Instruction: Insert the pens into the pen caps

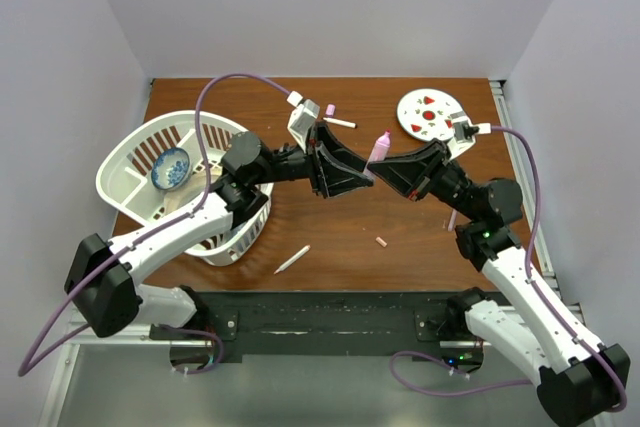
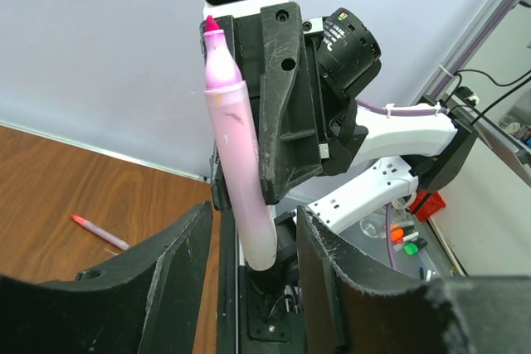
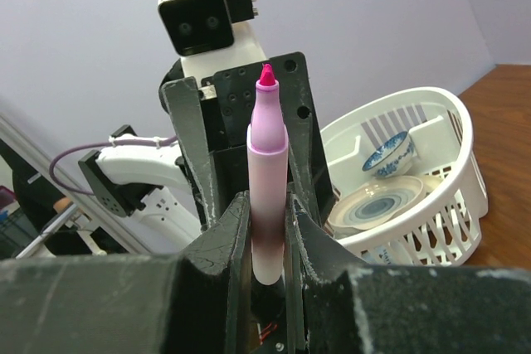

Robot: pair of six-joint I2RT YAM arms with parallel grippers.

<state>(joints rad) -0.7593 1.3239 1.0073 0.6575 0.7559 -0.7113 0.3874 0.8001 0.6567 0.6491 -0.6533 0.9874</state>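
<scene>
My right gripper (image 1: 382, 169) is shut on a pink-lilac pen (image 1: 380, 146) and holds it upright above the table's middle, magenta tip up. In the right wrist view its fingers (image 3: 234, 221) press both sides of the pen (image 3: 267, 163). My left gripper (image 1: 362, 175) faces it, open, and in the left wrist view (image 2: 253, 215) its jaws stand wide on either side of the pen's lower end (image 2: 249, 221) without touching it. A white pen (image 1: 292, 259) lies at the front. Another white pen (image 1: 340, 122) lies at the back beside a pink cap (image 1: 330, 109). A peach cap (image 1: 381, 242) lies front right.
A white basket (image 1: 130, 152) with a blue bowl (image 1: 171, 167) stands at the left under my left arm. A round white plate with red spots (image 1: 428, 114) sits at the back right. A thin pink stick (image 1: 452, 219) lies beside my right arm.
</scene>
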